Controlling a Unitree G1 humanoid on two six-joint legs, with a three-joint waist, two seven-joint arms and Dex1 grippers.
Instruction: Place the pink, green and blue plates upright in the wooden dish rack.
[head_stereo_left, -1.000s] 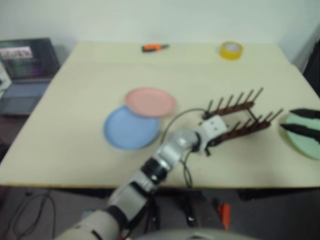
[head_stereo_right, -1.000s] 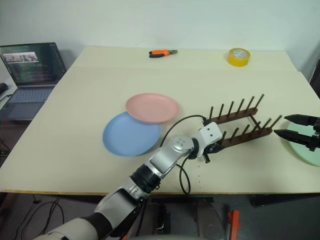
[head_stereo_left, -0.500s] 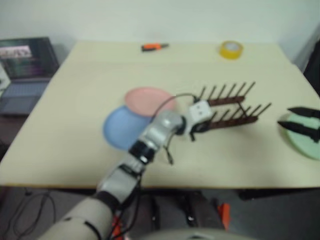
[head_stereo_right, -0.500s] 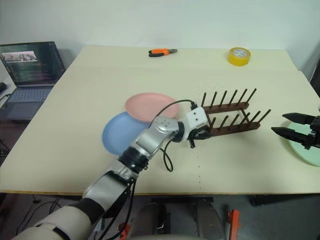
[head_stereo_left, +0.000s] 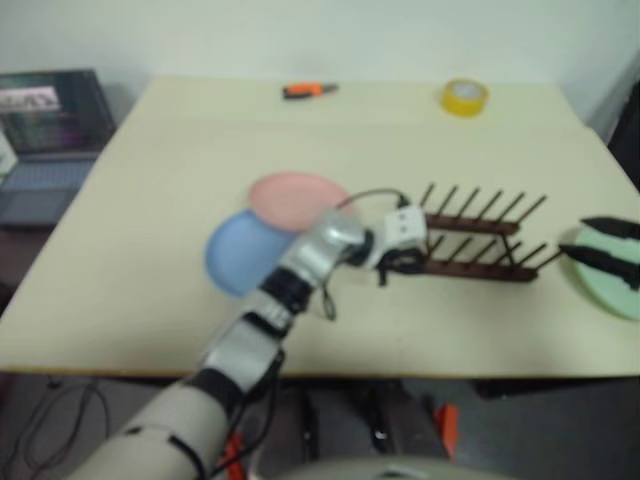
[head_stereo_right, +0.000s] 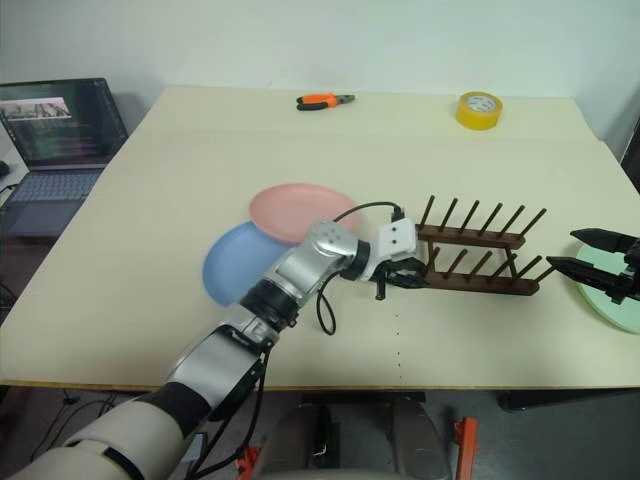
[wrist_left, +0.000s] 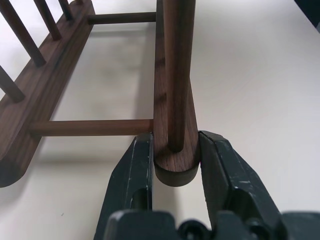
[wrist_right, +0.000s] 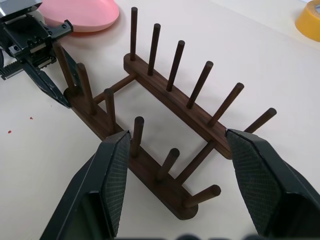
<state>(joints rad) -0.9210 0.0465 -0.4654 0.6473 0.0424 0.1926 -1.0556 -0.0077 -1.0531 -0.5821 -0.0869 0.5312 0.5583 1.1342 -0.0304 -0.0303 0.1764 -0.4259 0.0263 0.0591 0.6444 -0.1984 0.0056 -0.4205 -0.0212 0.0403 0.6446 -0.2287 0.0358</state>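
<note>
The wooden dish rack lies on the table right of centre, its pegs leaning away. My left gripper is shut on the left end of the rack's near rail, one finger on each side. The pink plate lies flat left of the rack, overlapping the far edge of the blue plate. The green plate lies flat at the table's right edge, partly under my right gripper. That gripper is open and empty, hovering off the rack's right end.
Orange pliers and a yellow tape roll lie along the table's far edge. An open laptop sits on a lower surface left of the table. The table's front edge runs well below the rack.
Held by my left gripper, the rack has swung clockwise on the table, from slanting up to the right to lying nearly parallel to the front edge. My right gripper has stayed put.
</note>
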